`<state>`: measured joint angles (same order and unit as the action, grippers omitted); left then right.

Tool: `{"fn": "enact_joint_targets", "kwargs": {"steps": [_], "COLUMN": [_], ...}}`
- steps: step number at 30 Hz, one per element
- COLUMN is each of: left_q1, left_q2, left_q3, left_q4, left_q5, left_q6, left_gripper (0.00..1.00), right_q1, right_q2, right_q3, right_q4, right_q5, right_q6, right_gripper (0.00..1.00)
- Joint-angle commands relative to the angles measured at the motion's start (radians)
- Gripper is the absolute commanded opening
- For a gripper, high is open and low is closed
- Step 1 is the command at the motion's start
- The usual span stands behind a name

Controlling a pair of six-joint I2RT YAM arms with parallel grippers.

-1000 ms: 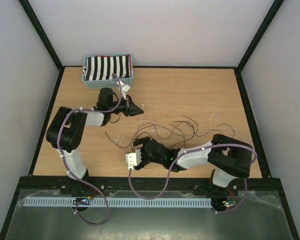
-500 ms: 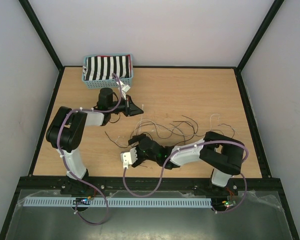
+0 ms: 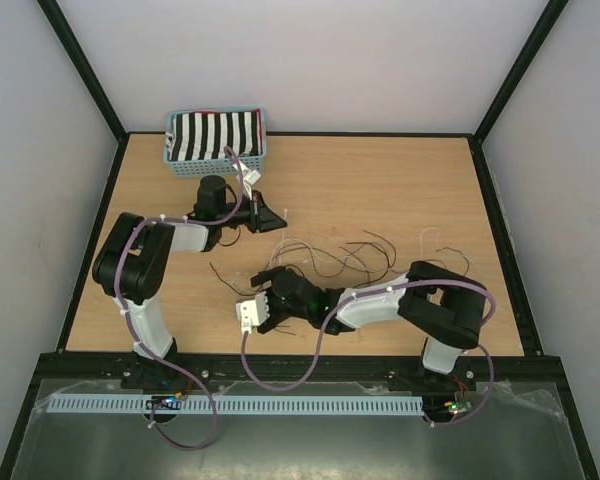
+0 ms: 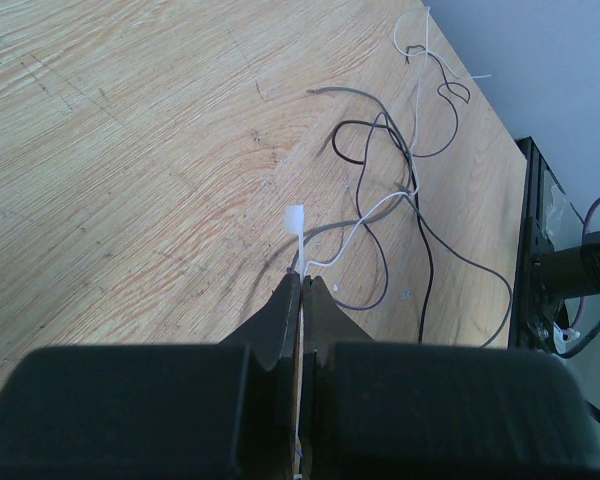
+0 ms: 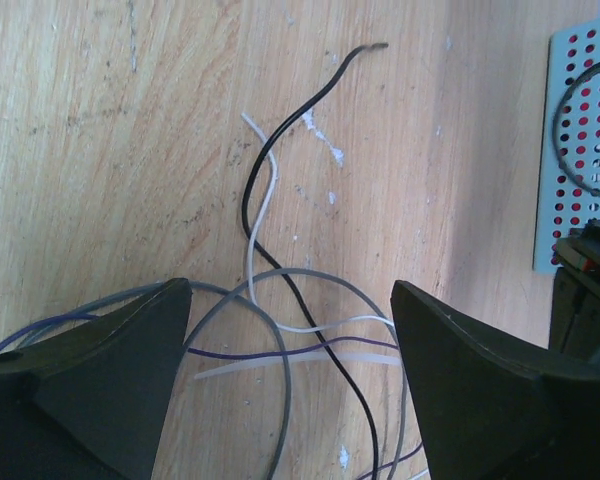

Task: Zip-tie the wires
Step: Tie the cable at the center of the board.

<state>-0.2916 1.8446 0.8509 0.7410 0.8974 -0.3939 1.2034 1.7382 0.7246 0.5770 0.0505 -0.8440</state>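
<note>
**Top external.** The wires [image 3: 342, 256] lie loose and spread in curls across the middle of the worktop [image 3: 380, 180], not gathered into a bundle. The left claw [image 3: 277, 217] sits just beyond their far-left end. The right claw [image 3: 272, 283] reaches over to the left end of the tangle, low over the strands. A blue basket [image 3: 216, 160] holding a striped cloth [image 3: 215, 135] stands at the far-left corner.

**Left wrist.** The left claw [image 4: 302, 285] is closed tight on a thin white zip tie [image 4: 294, 218]. The tie's head sticks up past the fingertips. It is not looped round anything, and the wires [image 4: 416, 190] lie apart beyond it.

**Right wrist.** The right claw [image 5: 290, 290] is spread wide and empty. Several strands [image 5: 246, 205] cross the worktop between its fingers, ungripped.

**Progress (judgement).** Early stage. The tie is in hand. Gathering the strands, wrapping, threading and cinching are all left to do.

**Writing.** No brand, label or text is readable in any view.
</note>
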Motion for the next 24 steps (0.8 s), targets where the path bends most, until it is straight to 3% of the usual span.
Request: {"fn": "enact_joint_targets", "kwargs": {"steps": [1, 6, 24], "left_q1": [0.002, 0.0, 0.0], "left_q2": [0.019, 0.022, 0.011], "left_q3": [0.017, 0.018, 0.014], "left_q4": [0.025, 0.025, 0.025], "left_q5": [0.018, 0.014, 0.016], "left_q6": [-0.002, -0.001, -0.003], "left_gripper": [0.0, 0.0, 0.0], "right_q1": [-0.031, -0.077, -0.097], "right_q2": [-0.116, -0.175, -0.102], "right_q3": [-0.006, -0.041, -0.092], "right_q4": [-0.022, -0.061, -0.048], "right_q5": [-0.061, -0.054, -0.048], "right_q6": [0.07, 0.044, 0.029], "right_gripper": [0.92, 0.93, 0.94]}}
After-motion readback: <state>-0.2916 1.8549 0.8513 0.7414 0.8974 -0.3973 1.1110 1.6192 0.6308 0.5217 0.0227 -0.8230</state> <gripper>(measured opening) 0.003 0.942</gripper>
